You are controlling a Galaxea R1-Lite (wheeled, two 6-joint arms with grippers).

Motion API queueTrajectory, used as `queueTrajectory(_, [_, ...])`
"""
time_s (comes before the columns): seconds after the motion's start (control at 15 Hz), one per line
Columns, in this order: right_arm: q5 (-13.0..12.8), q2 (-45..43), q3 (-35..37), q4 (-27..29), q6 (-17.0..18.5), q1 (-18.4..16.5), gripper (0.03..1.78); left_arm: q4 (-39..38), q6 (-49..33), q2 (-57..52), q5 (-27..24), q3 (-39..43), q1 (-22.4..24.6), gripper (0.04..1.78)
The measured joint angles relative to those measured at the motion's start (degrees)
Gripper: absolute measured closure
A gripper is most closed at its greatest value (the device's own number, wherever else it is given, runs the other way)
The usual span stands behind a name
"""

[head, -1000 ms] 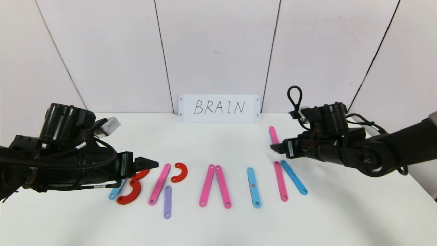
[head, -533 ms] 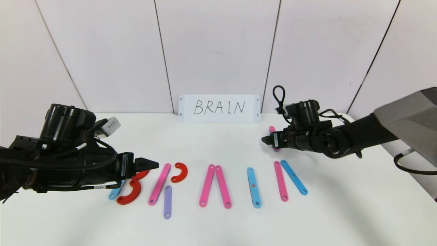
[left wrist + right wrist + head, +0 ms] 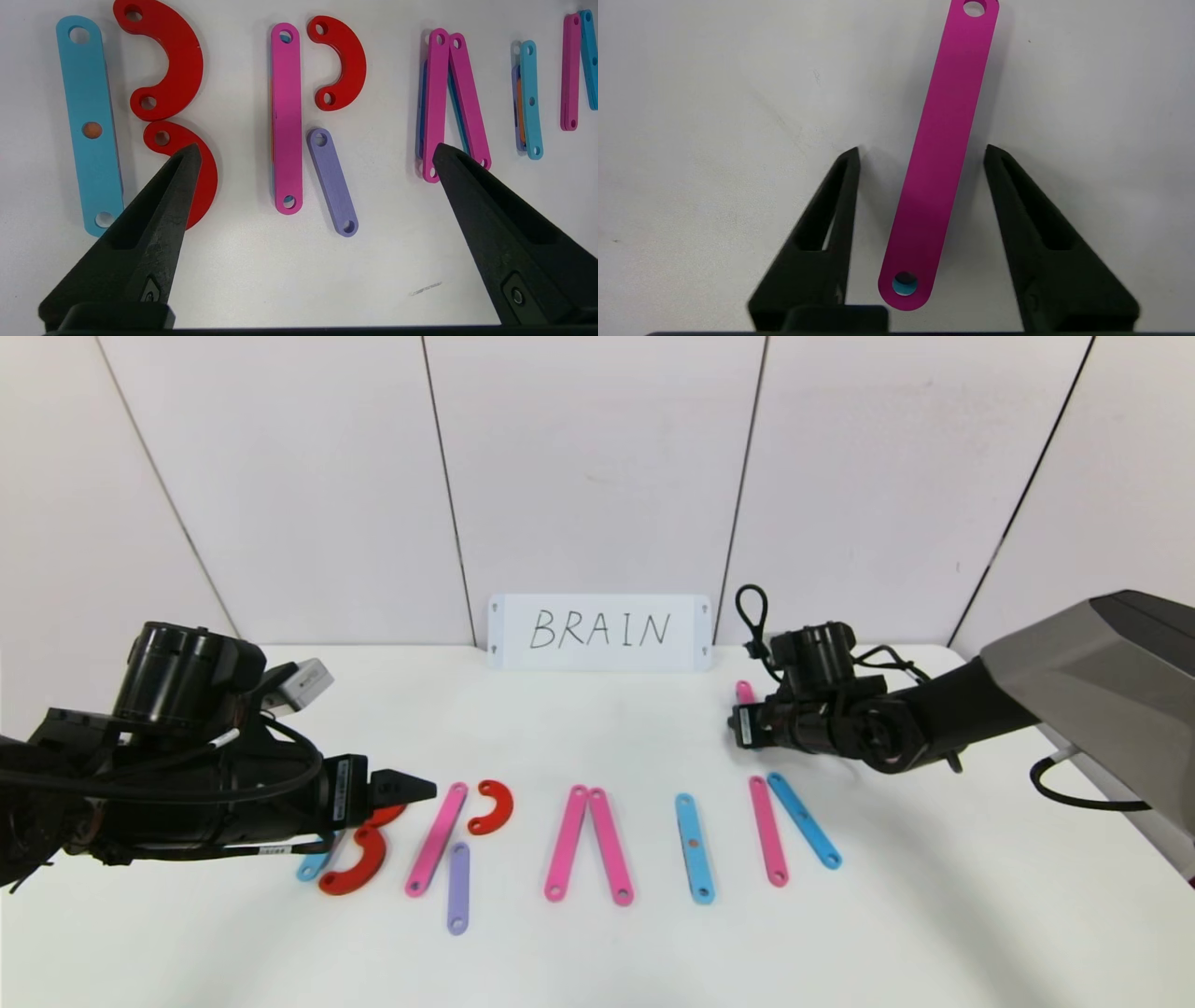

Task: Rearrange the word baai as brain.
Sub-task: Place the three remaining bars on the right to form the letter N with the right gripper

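Meanwhile, the right gripper (image 3: 920, 154) straddles a loose pink strip (image 3: 945, 140) near the table's (image 3: 597, 952) far right edge, fingers spread, not touching it. Nearer the front edge lies the word (image 3: 569, 840); the left gripper (image 3: 313, 154) hovers wide open over its left end.

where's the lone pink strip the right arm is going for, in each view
Head view: the lone pink strip lies far right on the table, behind the N, mostly hidden by the right end effector.
Right wrist view: it fills the centre, between the fingers, which stand apart from its edges.
Left wrist view: not in it.
Shared landmark: the right end effector over the strip.
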Motion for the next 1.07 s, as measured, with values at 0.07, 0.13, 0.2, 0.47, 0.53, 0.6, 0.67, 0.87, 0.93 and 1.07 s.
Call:
queueTrajectory(0.07, [0.0, 0.0, 0.0, 0.0, 0.0, 0.0, 1.21, 0.0, 0.0, 0.0, 0.0, 0.1, 0.0, 0.09])
queueTrajectory(0.13, [0.0, 0.0, 0.0, 0.0, 0.0, 0.0, 1.35, 0.0, 0.0, 0.0, 0.0, 0.1, -0.1, 0.09])
queueTrajectory(0.2, [0.0, 0.0, 0.0, 0.0, 0.0, 0.0, 1.46, 0.0, 0.0, 0.0, 0.0, 0.1, -0.1, 0.09])
queueTrajectory(0.47, [-0.1, -1.8, 1.1, 0.7, 0.4, -0.2, 1.51, 0.0, 0.0, 0.0, 0.0, 0.2, -0.3, 0.09])
queueTrajectory(0.53, [-0.2, -3.0, 2.0, 0.7, 0.4, -0.2, 1.51, 0.0, 0.0, 0.0, 0.0, 0.3, -0.3, 0.09])
queueTrajectory(0.6, [-0.2, -4.6, 3.4, 0.7, 0.5, -0.2, 1.51, 0.0, 0.0, 0.0, 0.0, 0.3, -0.3, 0.09])
queueTrajectory(0.67, [-0.2, -6.4, 5.1, 0.7, 0.5, -0.2, 1.51, 0.0, 0.0, 0.1, 0.0, 0.3, -0.3, 0.09])
queueTrajectory(0.87, [-0.8, -12.5, 12.2, 0.5, 0.8, -0.3, 1.51, 0.0, 0.0, 0.2, 0.0, 0.3, -0.6, 0.09])
queueTrajectory(0.93, [-1.8, -14.3, 14.8, 0.2, 0.8, -0.4, 1.51, 0.0, 0.0, 0.3, 0.1, 0.4, -0.7, 0.09])
queueTrajectory(1.07, [-3.7, -17.8, 20.2, -0.2, 1.2, -0.4, 1.51, 0.0, 0.0, 0.4, 0.1, 0.5, -0.8, 0.09])
